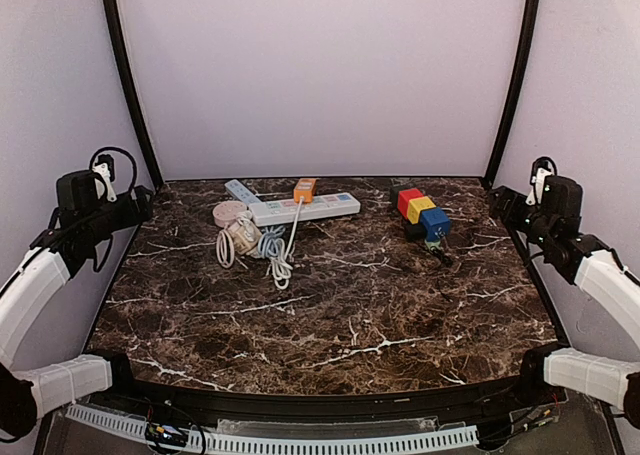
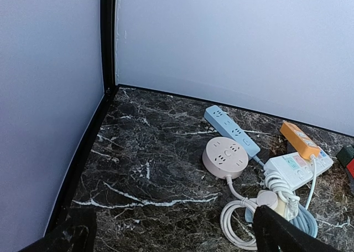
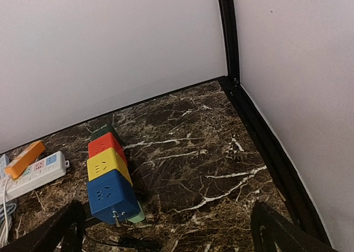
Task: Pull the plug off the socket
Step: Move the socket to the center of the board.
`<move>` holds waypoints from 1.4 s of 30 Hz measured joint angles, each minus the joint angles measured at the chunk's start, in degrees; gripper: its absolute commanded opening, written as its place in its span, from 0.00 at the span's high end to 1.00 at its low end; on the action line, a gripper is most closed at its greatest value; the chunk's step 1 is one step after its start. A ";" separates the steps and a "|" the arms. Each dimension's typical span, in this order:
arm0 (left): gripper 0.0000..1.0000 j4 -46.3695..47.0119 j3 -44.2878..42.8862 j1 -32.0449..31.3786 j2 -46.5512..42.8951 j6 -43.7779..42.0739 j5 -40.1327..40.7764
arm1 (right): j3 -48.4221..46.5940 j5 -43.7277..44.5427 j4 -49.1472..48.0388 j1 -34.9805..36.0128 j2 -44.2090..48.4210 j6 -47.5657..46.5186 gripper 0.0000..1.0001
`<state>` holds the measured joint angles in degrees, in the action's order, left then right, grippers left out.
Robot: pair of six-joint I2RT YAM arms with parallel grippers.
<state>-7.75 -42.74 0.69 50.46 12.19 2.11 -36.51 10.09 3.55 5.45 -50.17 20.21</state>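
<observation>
A white socket strip (image 1: 305,208) (image 2: 298,166) lies at the back of the marble table (image 1: 330,315). An orange block (image 1: 305,188) (image 2: 298,140) rests on its far edge, and a pale cable (image 1: 292,225) runs from the block. A row of red, yellow and blue socket cubes (image 1: 420,210) (image 3: 108,177) lies at the back right, with a black cord (image 3: 133,242) at its near end. I cannot tell which plug is seated. My left gripper (image 2: 177,235) and right gripper (image 3: 168,232) hang open and empty at the table's side edges, far from the sockets.
A blue strip (image 2: 231,129), a round pink socket (image 2: 225,157) and coiled white cables (image 2: 249,221) lie left of the white strip. Black frame posts (image 1: 125,85) stand at the back corners against pale walls.
</observation>
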 measured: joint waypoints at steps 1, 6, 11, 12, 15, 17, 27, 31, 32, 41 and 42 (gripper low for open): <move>0.00 -0.37 -0.42 0.00 0.02 -0.09 0.00 | -0.50 -0.52 0.74 0.00 -0.39 0.00 0.01; 0.00 -2.19 -3.61 0.00 0.02 -1.03 0.39 | -3.17 -5.62 3.32 0.09 -2.19 -1.60 0.01; 0.00 -2.21 -6.86 -0.46 2.71 -1.49 -3.93 | -10.03 -11.74 7.78 1.77 -7.37 -4.44 0.01; 0.00 -2.25 -7.87 -1.42 4.39 -1.70 -4.44 | -11.54 -12.79 8.46 2.25 -8.52 -4.96 0.01; 0.00 -2.05 -11.85 -6.88 11.43 -2.99 -5.27 | -17.33 -15.69 11.85 3.98 -13.00 -6.49 0.01; 0.00 -1.07 -12.66 -9.29 15.04 -3.43 -7.30 | -21.03 -16.70 13.81 5.05 -16.50 -7.58 0.01; 0.00 -1.01 -12.61 -10.71 19.61 -4.72 -16.06 | -29.33 -16.06 22.27 8.98 -31.04 -10.21 0.01; 0.00 -3.08 -12.59 -10.71 18.34 -5.40 -15.78 | -29.33 -14.75 24.04 9.57 -33.40 -10.84 0.07; 0.00 -3.50 -12.59 -10.71 17.81 -5.62 -15.28 | -29.35 -14.51 24.06 9.60 -34.01 -11.21 0.09; 0.00 -4.87 -12.59 -10.71 16.24 -6.47 -14.75 | -30.32 -13.03 24.37 9.62 -40.83 -13.11 0.17; 0.00 -4.92 -12.59 -10.71 16.24 -6.54 -14.71 | -30.62 -13.00 24.33 9.64 -41.42 -13.31 0.17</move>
<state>-12.67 -55.33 -10.02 66.70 5.65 -12.60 -67.13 -2.92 27.88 15.09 -91.59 6.90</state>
